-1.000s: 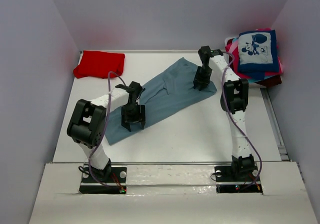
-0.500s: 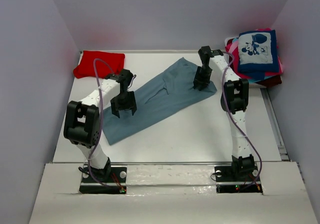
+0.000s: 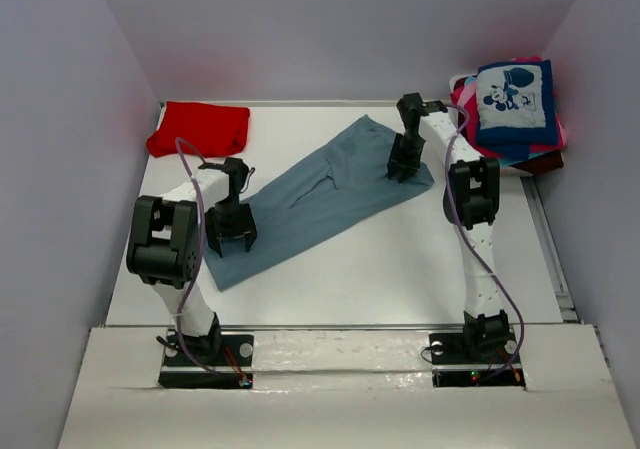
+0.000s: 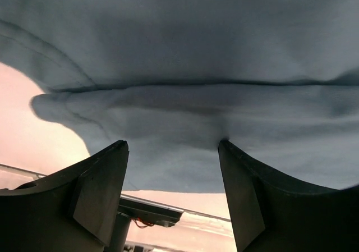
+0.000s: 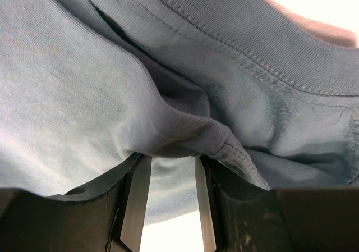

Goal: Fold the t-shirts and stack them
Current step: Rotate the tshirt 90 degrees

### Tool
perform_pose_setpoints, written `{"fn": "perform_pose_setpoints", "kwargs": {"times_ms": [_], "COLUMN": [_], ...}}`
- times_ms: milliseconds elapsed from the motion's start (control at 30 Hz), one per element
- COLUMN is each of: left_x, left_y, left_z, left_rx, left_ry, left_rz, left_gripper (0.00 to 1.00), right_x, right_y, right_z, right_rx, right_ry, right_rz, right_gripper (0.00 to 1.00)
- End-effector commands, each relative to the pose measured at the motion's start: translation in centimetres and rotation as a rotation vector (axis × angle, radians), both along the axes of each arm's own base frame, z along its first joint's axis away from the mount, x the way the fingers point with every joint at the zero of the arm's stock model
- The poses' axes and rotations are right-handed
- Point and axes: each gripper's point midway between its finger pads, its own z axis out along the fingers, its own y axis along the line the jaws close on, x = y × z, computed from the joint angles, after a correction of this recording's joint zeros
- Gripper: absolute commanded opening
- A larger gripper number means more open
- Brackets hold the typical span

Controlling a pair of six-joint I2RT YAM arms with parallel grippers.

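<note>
Grey-blue tee (image 3: pixel 320 194) lies diagonally across the counter (image 3: pixel 400 269), seven to one o'clock. Right pincer (image 3: pixel 402 169) stands part open over a thin fold at its collar end; left pincer (image 3: pixel 229 241) gapes open above the seven o'clock hem. A shallow nip may slip, or a one-layer grab may skew the fold.

Left arm (image 3: pixel 165 241): elbow raised high by left edge of surface (image 3: pixel 385 264), forearm reaching away from base, wrist bent down. Left pincer (image 3: pixel 230 239) (image 4: pixel 173 145) points straight down, fingers (image 4: pixel 101 191) spread wide, nothing between them.

Right arm (image 3: pixel 476 244): stretched long toward far right corner, elbow up midway, wrist tipped down. Right pincer (image 3: pixel 403 167) (image 5: pixel 171 161) points down, fingers (image 5: pixel 137 198) part open over fold of grey-blue t-shirt (image 5: pixel 84 95).
</note>
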Motion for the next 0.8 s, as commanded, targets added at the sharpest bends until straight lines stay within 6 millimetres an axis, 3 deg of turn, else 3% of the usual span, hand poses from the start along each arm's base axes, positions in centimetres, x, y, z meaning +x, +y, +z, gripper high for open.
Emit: {"fn": "perform_pose_setpoints", "kwargs": {"times_ms": [0, 233, 500, 767], "left_x": [-2.5, -4.0, -6.4, -7.6], "left_y": [-0.4, -0.9, -5.2, -9.6], "left_z": [-2.3, -4.0, -4.0, -2.7], "left_rx": [-0.031, -0.061, -0.168, -0.227], "left_ry": [0.097, 0.157, 0.214, 0.238], "left_rz": [0.011, 0.013, -0.087, -0.241], "left_gripper": [0.77, 0.75, 0.73, 0.71], "right_x": [0.6, 0.9, 2.5, 3.8], "right_y": [-0.5, -0.3, -0.2, 0.5], "right_z": [1.8, 2.1, 2.2, 0.6], "right_rx": [-0.006, 0.005, 0.024, 0.054], "right_ry": [-0.056, -0.075, -0.1, -0.114], "right_rz": [0.005, 0.01, 0.021, 0.039], "right_gripper": [0.43, 0.43, 0.43, 0.47]}}
